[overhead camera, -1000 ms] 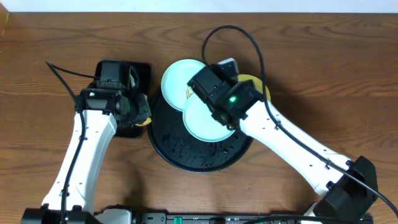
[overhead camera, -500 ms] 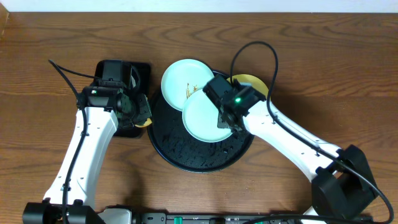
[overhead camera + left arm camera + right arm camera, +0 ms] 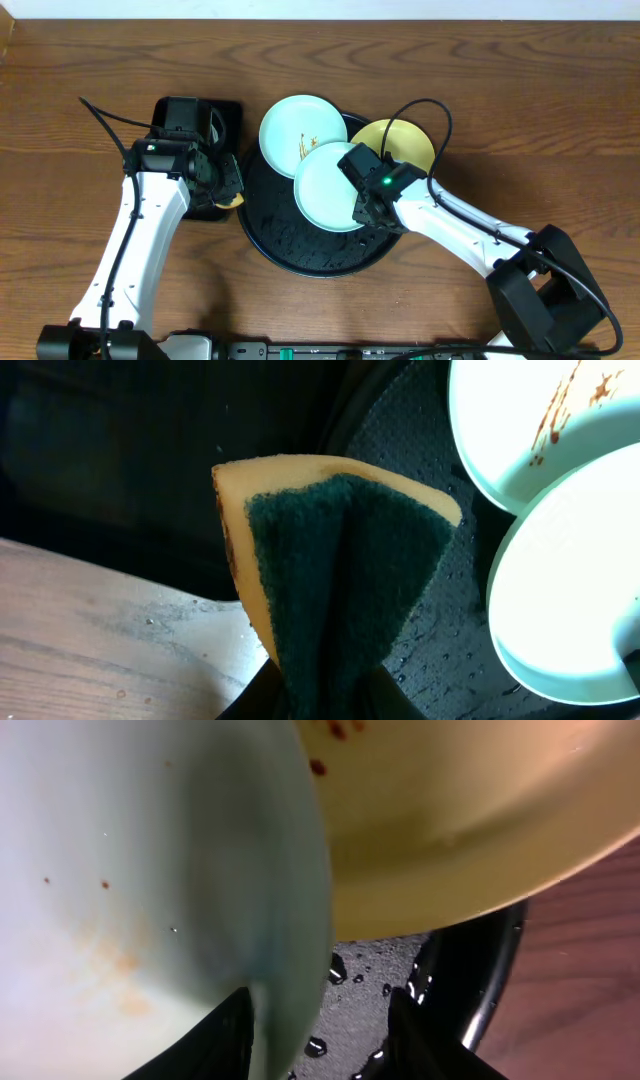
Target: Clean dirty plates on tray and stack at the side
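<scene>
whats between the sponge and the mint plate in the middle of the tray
Only bare, wet tray. The left wrist view shows droplets on its black surface from the sponge to the mint plate, nothing else.

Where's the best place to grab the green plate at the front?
Probably take the front green plate by its thin rim on the right side, coming in from the right. That edge seems to ride up over the yellow plate, off the black tray, so a finger can slip underneath. The right gripper straddles the rim there.
</scene>
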Robot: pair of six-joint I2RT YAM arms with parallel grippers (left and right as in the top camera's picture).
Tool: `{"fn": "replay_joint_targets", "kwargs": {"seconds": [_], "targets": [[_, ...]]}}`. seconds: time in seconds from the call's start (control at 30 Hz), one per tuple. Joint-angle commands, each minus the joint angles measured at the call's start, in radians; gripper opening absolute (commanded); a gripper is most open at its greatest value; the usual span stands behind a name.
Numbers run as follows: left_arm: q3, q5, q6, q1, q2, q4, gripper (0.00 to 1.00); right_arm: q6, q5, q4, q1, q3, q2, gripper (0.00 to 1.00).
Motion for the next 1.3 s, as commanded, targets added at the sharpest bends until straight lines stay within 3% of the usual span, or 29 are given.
{"fn": "replay_joint_targets", "kwargs": {"seconds": [0.0, 0.1, 0.13, 0.37, 0.6, 1.03, 1.27], "targets": [[0.018, -0.010, 0.021, 0.005, -0.001, -0.008, 0.16, 0.016, 0.000, 0.038, -0.016, -0.006, 0.003, 0.30], [0.018, -0.010, 0.021, 0.005, -0.001, -0.010, 0.17, 0.015, 0.000, 0.056, -0.026, -0.006, 0.003, 0.04], [0.018, -0.009, 0.021, 0.005, -0.001, -0.011, 0.17, 0.014, 0.000, 0.063, -0.030, -0.006, 0.003, 0.01], [0.018, -0.010, 0.021, 0.005, -0.001, -0.011, 0.17, -0.014, 0.002, 0.078, -0.036, -0.006, 0.002, 0.02], [0.018, -0.010, 0.021, 0.005, -0.001, -0.011, 0.16, -0.144, 0.046, 0.092, -0.036, 0.018, -0.010, 0.02], [0.018, -0.009, 0.020, 0.005, -0.001, -0.011, 0.16, -0.430, 0.222, -0.027, -0.034, 0.254, -0.102, 0.02], [0.018, -0.009, 0.020, 0.005, -0.001, -0.011, 0.16, -0.489, 0.246, -0.041, -0.034, 0.322, -0.137, 0.02]]}}
